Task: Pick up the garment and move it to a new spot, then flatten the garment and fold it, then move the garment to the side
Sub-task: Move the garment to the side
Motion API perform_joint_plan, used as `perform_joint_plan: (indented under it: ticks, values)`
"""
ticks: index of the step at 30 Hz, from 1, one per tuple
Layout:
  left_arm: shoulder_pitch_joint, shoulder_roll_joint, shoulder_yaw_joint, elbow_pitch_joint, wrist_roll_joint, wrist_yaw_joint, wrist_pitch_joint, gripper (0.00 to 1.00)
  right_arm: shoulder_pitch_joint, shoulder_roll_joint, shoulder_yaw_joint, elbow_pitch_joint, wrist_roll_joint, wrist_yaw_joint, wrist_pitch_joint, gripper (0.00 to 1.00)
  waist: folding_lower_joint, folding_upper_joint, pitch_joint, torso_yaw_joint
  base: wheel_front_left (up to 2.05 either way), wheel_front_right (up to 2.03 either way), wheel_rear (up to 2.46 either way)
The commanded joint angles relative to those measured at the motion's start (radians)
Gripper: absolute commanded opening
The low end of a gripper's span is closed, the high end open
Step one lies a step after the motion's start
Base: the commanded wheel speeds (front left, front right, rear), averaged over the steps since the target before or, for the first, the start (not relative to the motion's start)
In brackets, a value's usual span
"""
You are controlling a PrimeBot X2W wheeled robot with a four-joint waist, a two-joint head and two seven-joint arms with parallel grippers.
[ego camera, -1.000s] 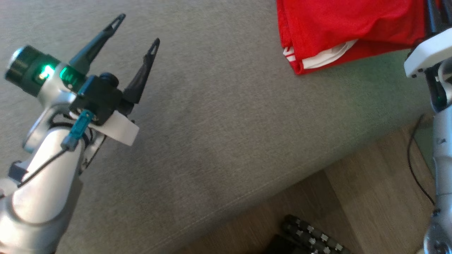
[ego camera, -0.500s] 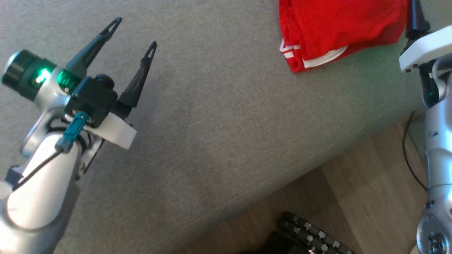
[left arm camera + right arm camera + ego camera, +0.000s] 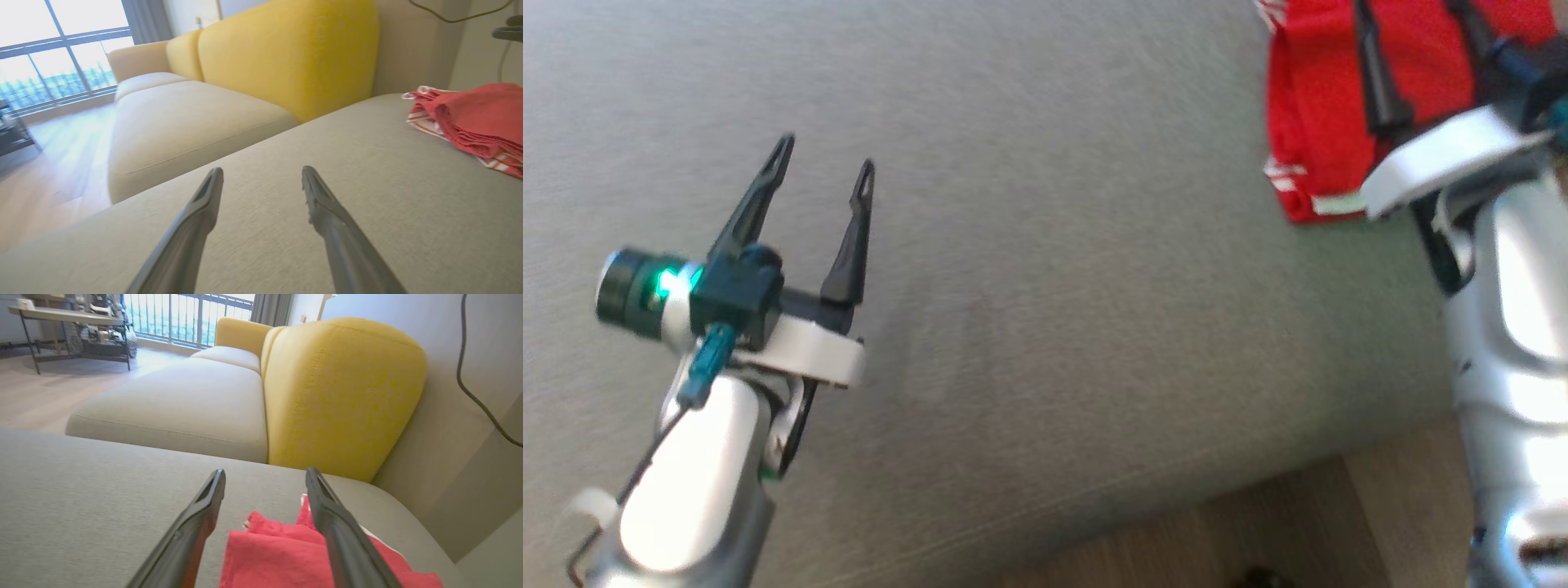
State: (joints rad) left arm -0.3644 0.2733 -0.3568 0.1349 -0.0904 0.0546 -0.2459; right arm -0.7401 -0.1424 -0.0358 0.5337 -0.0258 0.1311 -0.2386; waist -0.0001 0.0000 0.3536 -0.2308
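Note:
The garment point(image 3: 1319, 122) is red with white stripes and lies folded on the grey seat at the head view's top right. It also shows at the right of the left wrist view point(image 3: 478, 118). My right gripper point(image 3: 1413, 16) hangs over it, open, its dark fingers point(image 3: 1376, 90) spread above the cloth. Along those fingers the right gripper point(image 3: 265, 473) has the garment point(image 3: 278, 555) lying below and between them, not gripped. My left gripper point(image 3: 825, 157) stands open over bare seat at the left, far from the cloth, and the left gripper point(image 3: 262, 171) is empty.
The grey seat cushion point(image 3: 1054, 286) ends in a front edge, with wooden floor point(image 3: 1258, 531) below it. Yellow back cushions point(image 3: 294, 53) stand behind the seat. A black cable point(image 3: 470, 375) hangs on the wall, and a low table point(image 3: 69, 318) stands by the window.
My right gripper has opened and let go of the garment, which now lies on the seat. The head camera has shifted, so the whole picture has moved.

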Motion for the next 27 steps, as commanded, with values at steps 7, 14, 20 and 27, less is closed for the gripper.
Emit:
perform_joint_plan:
  ticks: [7, 14, 20, 27]
  values:
    - [0.093, -0.047, 0.093, -0.057, -0.035, 0.069, -0.015, 1.0, 0.137, 0.049, 0.045, -0.119, 0.042, 0.0, -0.002, 1.0, 0.0001, 0.0, -0.159, 0.165, 0.0, 0.0, 0.0]
    - [0.205, -0.108, 0.145, -0.097, -0.033, 0.093, -0.016, 1.0, 0.31, 0.082, 0.053, -0.177, 0.072, 0.0, -0.008, 1.0, 0.0001, 0.0, -0.238, 0.244, 0.0, 0.0, 0.0]
    - [0.276, -0.163, 0.167, -0.081, -0.028, 0.076, -0.016, 1.0, 0.456, 0.091, 0.058, -0.22, 0.1, 0.0, -0.019, 1.0, 0.0001, 0.0, -0.295, 0.288, 0.0, 0.0, 0.0]
    - [0.332, -0.193, 0.192, -0.059, -0.003, 0.067, -0.016, 1.0, 0.56, 0.092, 0.053, -0.257, 0.185, 0.0, -0.023, 1.0, 0.0001, 0.0, -0.329, 0.315, 0.0, 0.0, 0.0]
